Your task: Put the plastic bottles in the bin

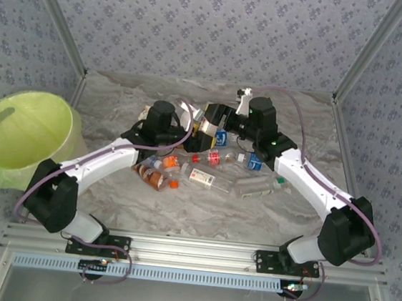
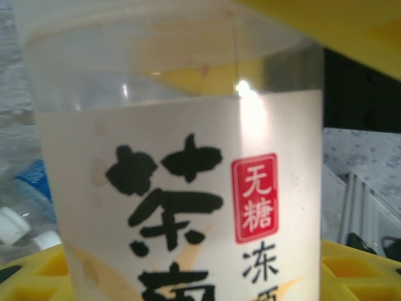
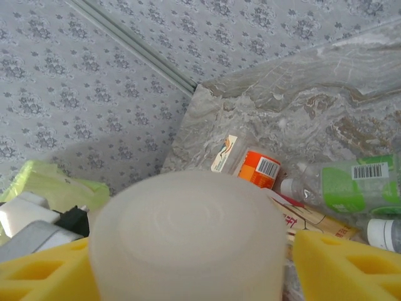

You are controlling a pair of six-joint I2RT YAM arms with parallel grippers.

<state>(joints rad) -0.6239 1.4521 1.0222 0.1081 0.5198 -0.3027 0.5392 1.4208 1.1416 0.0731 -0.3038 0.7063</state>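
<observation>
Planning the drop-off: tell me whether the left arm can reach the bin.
Probably yes: the bin stands just left of the left arm, nothing between them; a white-labelled bottle is between the fingers of the left gripper, though I cannot tell whether that gripper holds it.

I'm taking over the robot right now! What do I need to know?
Left claw and right claw: both are around one clear plastic bottle with a white label at mid-table. I cannot tell which one grips it.
The other small plastic bottles lie piled on the grey marble table, between the arms.
The round pale lime-green plastic bin stands beside the table's left edge.
Done: I see no bottles in the bin yet.
Left: bin this one, then the pile.
</observation>
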